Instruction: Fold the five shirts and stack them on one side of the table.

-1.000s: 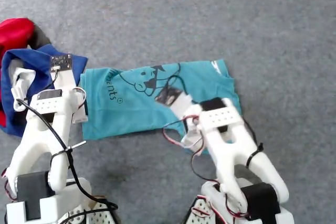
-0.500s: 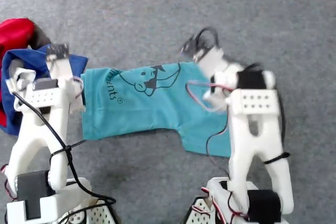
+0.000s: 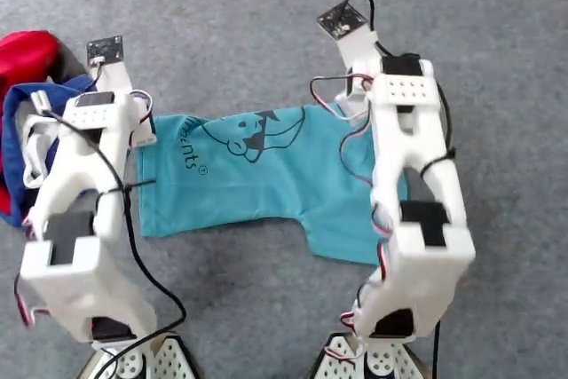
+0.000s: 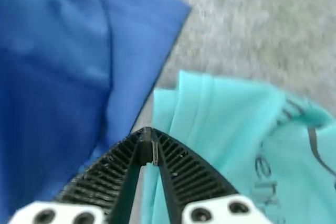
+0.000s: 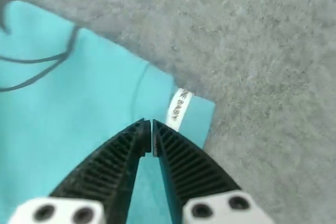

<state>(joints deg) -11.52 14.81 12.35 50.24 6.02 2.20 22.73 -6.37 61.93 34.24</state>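
You have the teal shirt [image 3: 240, 179] spread flat in the middle of the high view, on the grey table [image 3: 497, 59]. One sleeve of it points toward the lower right of the frame. At the left edge lies a blue shirt [image 3: 13, 144], and above it, in the upper left corner, a red shirt [image 3: 22, 51] (both are bunched, not folded). Your left gripper [image 4: 148, 145] hangs over the place where the edge of the blue shirt comes near the teal shirt. Its jaws are pressed together with nothing between them. Your right gripper [image 5: 148, 129] is above a corner of the teal shirt, just beside a white label [image 5: 178, 109]. Its jaws are also pressed together and hold no cloth.
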